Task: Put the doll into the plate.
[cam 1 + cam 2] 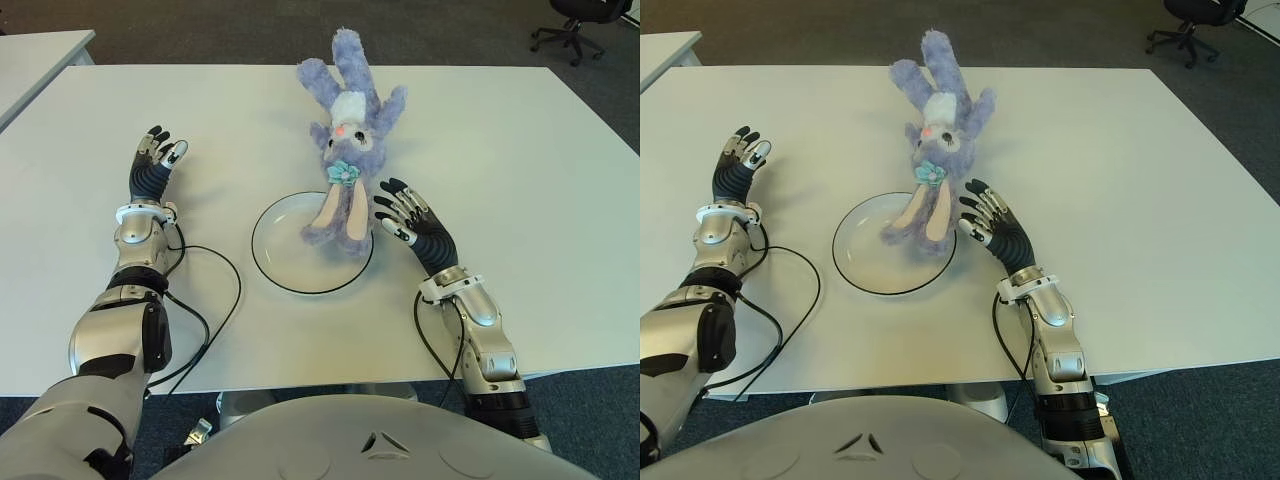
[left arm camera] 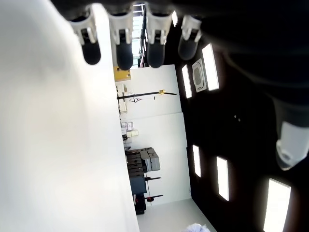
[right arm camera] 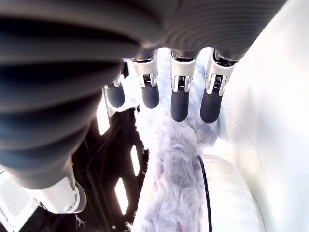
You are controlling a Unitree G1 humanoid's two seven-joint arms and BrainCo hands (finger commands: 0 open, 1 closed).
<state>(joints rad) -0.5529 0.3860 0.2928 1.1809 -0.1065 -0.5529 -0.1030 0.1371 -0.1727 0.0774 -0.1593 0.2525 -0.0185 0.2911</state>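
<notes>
Doll (image 1: 346, 150): lies at about eleven o'clock from my right hand (image 1: 402, 214), just beside it; ears over the plate (image 1: 275, 262), head and legs off its far rim.
Long axis: six to twelve o'clock, ears nearest to me.
Right hand: fingers spread, holding nothing; the nearer one.
Left hand (image 1: 156, 158): fingers relaxed, empty, at nine o'clock, well apart.
Surface: white table (image 1: 520, 180).
Room: dark carpet, office chair (image 1: 575, 22) at one o'clock.
</notes>
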